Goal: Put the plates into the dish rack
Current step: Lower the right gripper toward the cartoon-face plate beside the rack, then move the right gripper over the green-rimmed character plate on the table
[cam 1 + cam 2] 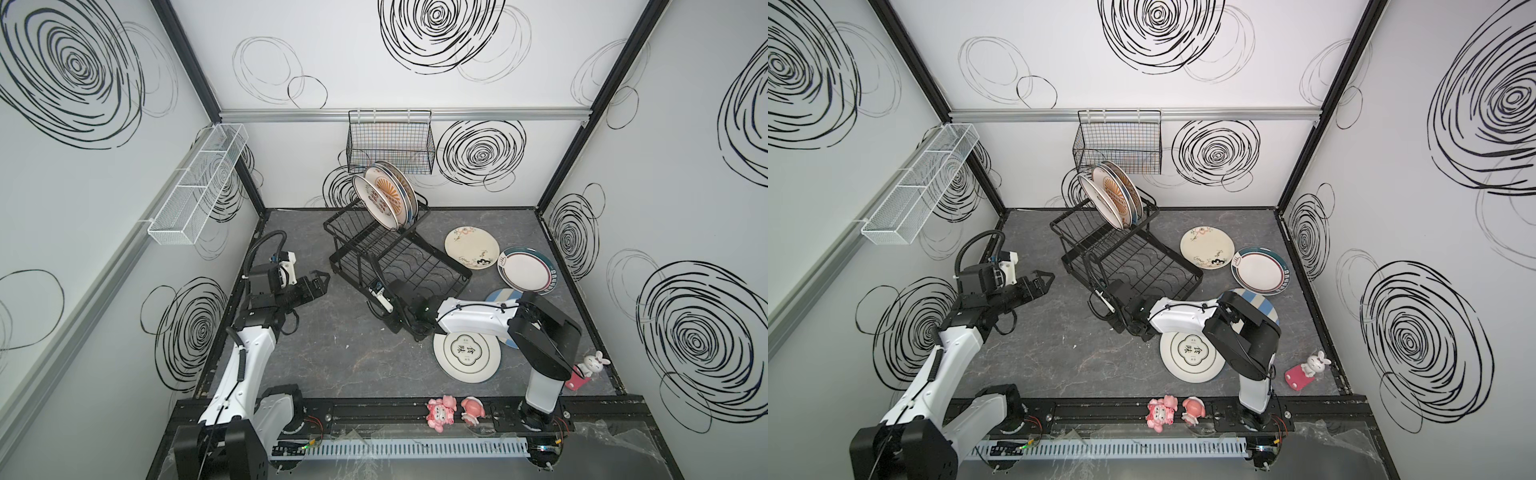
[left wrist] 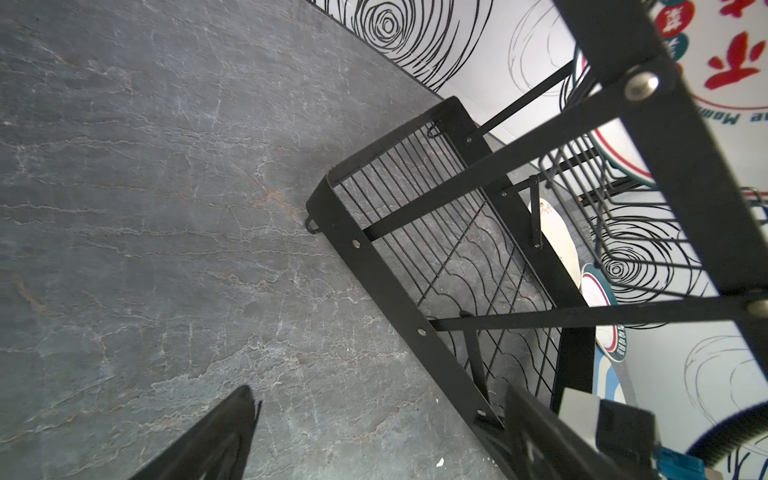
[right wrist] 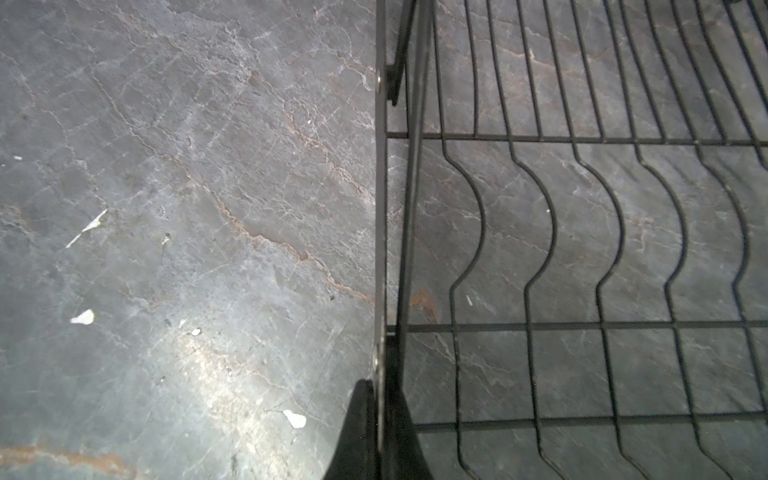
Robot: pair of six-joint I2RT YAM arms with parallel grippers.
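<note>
Gripping — right pincer on dish rack rim | plate reads 食味

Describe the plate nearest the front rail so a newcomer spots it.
Find the right arm stretched to the dish rack. The plate lies flat beneath its white forearm. Unlike the striped plate beside it, it bears a ringed medallion with two characters.

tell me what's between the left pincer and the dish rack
Only bare grey tabletop lies between the left pincer and the dish rack, seen in both top views.
</note>
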